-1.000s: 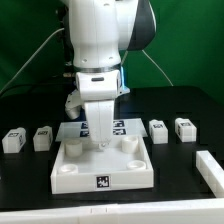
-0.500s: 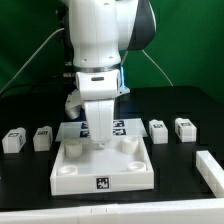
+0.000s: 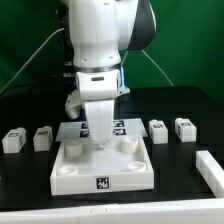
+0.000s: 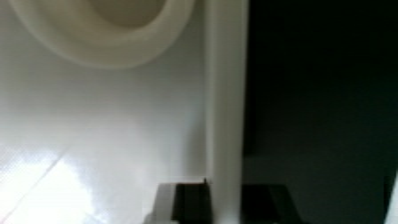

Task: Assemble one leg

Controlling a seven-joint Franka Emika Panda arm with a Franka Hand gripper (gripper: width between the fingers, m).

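Read places on a dial centred on the square panel, in the exterior view. Note first the Panda arm, upright over the panel's 12 o'clock edge and covering much of the marker board beyond it. At 3 o'clock, mind a long white bar.

Find the gripper low at the 12 o'clock edge. In the wrist view, see dark fingertips set rather narrow, with the panel's rim between them, near a round socket. They are pinching the rim. Carries no leg.

Count four loose on the table: a first leg and second leg at 10 o'clock, a third leg and fourth leg at 2 o'clock. Seem light, stiff and smooth, perhaps slippery, hardly fragile. Best to take one across two opposite long sides, though one bears a tag. For the approach, watch only the close twin and the panel's rim.
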